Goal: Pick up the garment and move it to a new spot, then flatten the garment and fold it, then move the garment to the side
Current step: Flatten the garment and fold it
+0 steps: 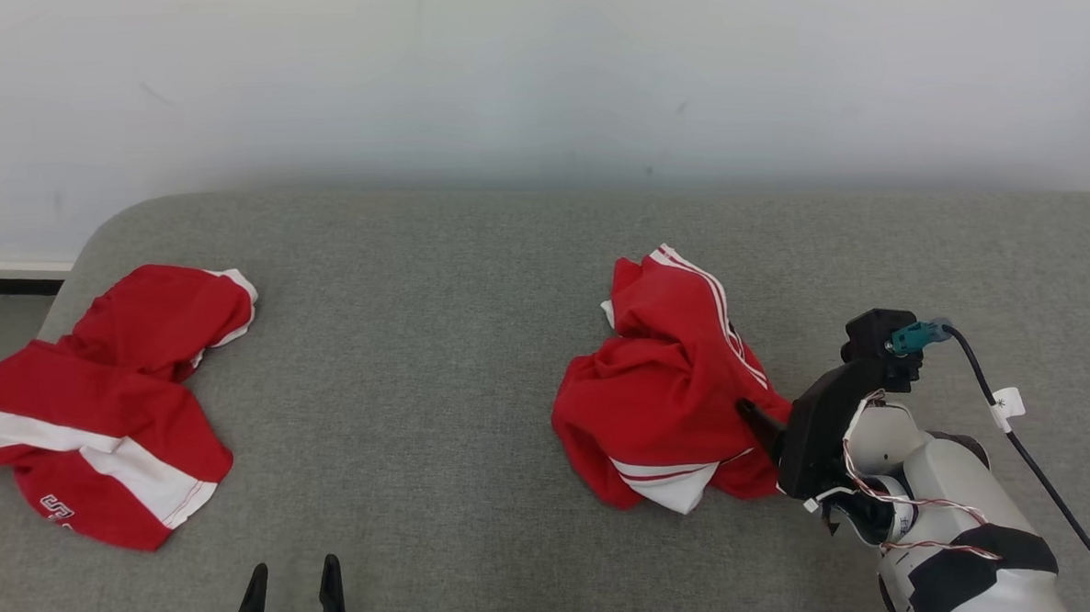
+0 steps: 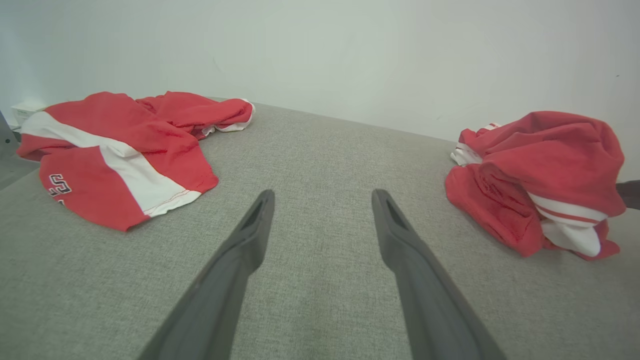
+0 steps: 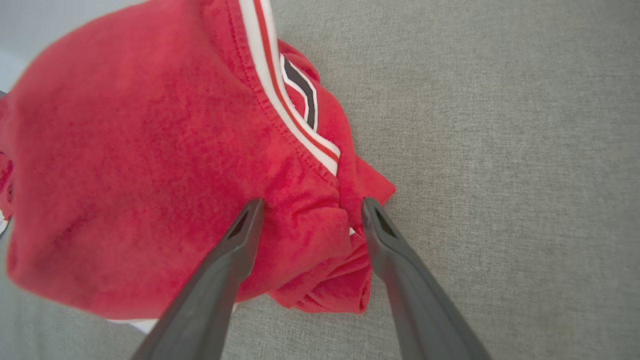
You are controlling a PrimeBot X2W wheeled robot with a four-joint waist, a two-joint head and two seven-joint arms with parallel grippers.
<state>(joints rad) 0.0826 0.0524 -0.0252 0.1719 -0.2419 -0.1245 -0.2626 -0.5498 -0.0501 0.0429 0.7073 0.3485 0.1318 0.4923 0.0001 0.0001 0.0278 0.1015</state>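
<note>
Two red-and-white garments lie well apart on the grey upholstered surface (image 1: 418,348) below a pale wall (image 1: 535,67). The garment (image 1: 659,384) I am working on is the crumpled heap right of centre, just ahead of my right arm. The other garment (image 1: 99,417) is spread out near the left edge. My right jaws stand wide at the heap's right side. Their fingers (image 3: 235,250) sit either side of a bunched red fold, with cloth between them but not clamped. My left jaws are wide too and hold nothing, their fingers (image 2: 237,260) low over bare grey fabric between the two garments.
</note>
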